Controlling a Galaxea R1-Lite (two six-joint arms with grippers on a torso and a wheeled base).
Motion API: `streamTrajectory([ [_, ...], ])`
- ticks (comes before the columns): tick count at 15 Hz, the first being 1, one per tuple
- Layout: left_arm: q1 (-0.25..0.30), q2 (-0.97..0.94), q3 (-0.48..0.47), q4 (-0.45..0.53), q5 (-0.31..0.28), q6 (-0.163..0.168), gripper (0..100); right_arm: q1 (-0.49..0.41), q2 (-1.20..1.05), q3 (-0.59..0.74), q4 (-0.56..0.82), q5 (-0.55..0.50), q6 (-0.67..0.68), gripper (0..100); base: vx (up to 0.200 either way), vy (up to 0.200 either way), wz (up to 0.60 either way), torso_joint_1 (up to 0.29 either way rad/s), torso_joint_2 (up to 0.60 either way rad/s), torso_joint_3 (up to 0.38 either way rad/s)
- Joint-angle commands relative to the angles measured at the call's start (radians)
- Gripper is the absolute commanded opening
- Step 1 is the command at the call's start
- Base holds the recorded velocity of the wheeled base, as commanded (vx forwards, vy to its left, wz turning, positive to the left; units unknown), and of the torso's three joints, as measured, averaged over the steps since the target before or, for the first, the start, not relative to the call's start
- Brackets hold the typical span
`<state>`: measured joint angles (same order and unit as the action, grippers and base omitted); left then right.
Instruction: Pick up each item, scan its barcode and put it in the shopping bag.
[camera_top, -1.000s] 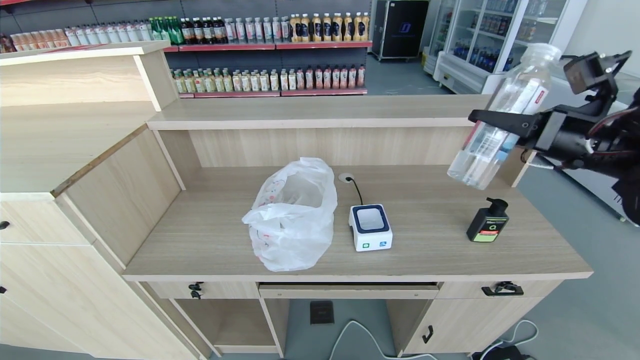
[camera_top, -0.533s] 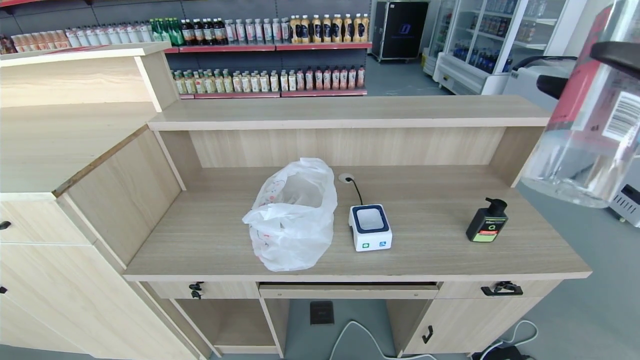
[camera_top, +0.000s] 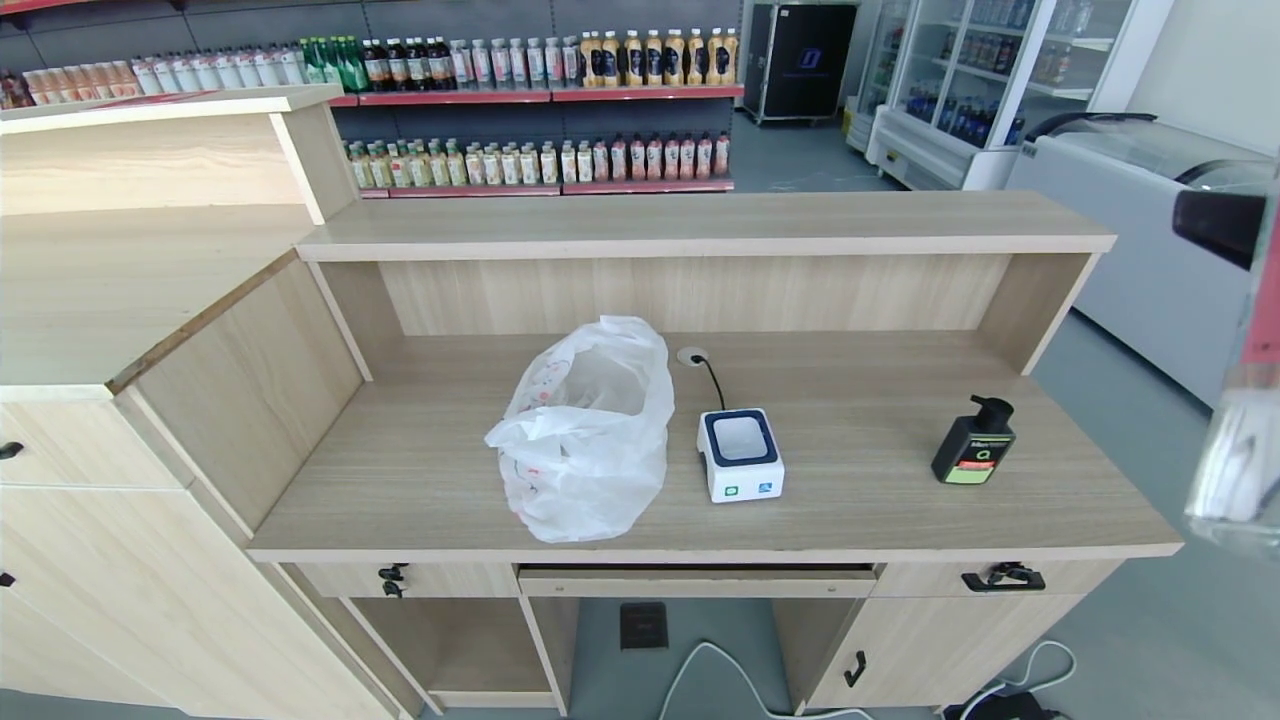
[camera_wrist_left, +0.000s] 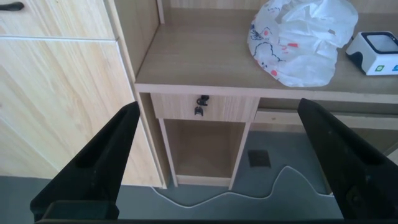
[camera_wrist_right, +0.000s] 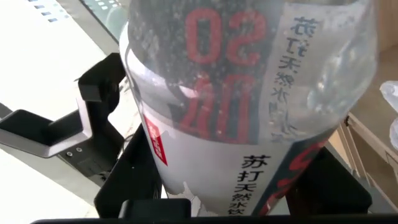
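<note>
The bottle, clear with a red and white label, sits between the 2 black fingers of the right gripper, which are closed against its sides and hold it in the air. In the head view the bottle shows blurred at the right edge, out past the right end of the counter and well apart from the scanner. The scanner stands just right of the white bag, whose mouth gapes upward. 1 black dispenser stands upright near the counter's right end. The left gripper is held above table height before the counter's left front, its 2 fingers spread wide and empty.
</note>
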<state>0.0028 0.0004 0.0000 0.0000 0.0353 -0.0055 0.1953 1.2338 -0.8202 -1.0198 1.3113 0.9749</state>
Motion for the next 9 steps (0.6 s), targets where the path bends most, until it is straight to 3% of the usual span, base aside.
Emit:
streamTrajectory([
  [1,0.000,0.000,0.000,0.000,0.000,-0.001,100,0.030,-0.013,0.007,0.000,0.000,-0.001,0,0.000,0.000,0.00,0.000,0.00,0.000],
  [9,0.000,0.000,0.000,0.000,0.000,-0.001,100,0.085,-0.062,0.073,-0.002,0.000,-0.002,0,0.000,0.000,0.00,0.000,0.00,0.000],
])
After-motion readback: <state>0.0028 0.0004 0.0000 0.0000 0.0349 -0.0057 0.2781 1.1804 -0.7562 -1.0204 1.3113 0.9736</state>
